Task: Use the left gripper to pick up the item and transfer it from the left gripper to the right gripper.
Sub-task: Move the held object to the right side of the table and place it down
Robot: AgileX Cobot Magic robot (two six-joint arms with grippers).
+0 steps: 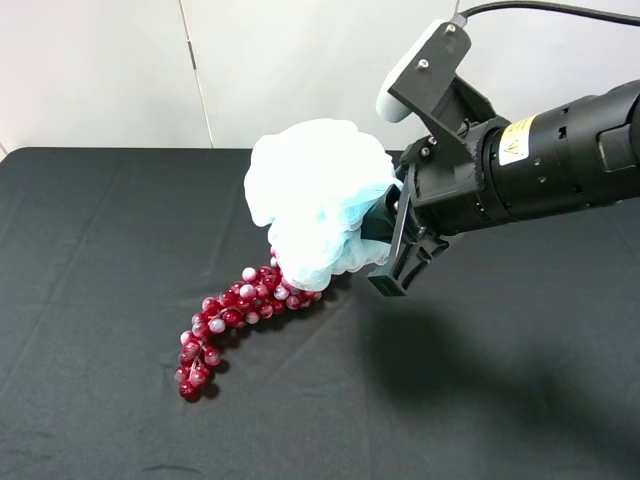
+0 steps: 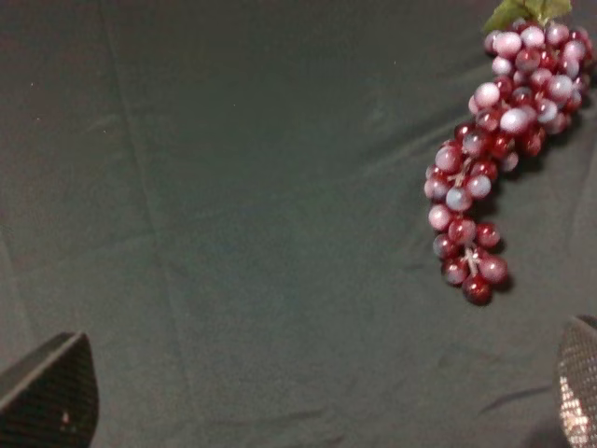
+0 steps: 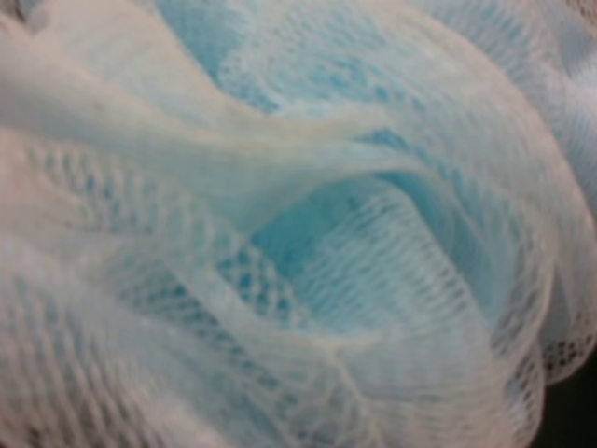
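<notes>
The puff (image 1: 315,195) is held in the air above the table (image 1: 100,260), gripped from its right side by the right tool (image 1: 388,238). The tool's jaws are clenched into the ruffled mesh; one dark finger (image 1: 398,255) is seen below the blue folds, and the rest is largely buried in them. The puff is white on its upper and left parts and pale blue where it meets the tool. In the right wrist view it (image 3: 298,224) fills nearly the whole picture, blurred and very close. Its lower edge is seen over the top end of the grapes (image 1: 235,315), which lie on the dark table and trail toward the front left; whether the two touch cannot be told. The right tool is carried on a thick black arm (image 1: 570,145) reaching in from the right, marked with a yellow sticker (image 1: 515,140) and topped by a white housing (image 1: 420,65). The left tool (image 2: 312,397) is shown only in its wrist view: its fingers (image 2: 51,397) are spread wide, with nothing between them but table (image 2: 233,205). The grapes (image 2: 485,159), tipped with a green leaf (image 2: 522,11), lie well apart from those fingers.
</notes>
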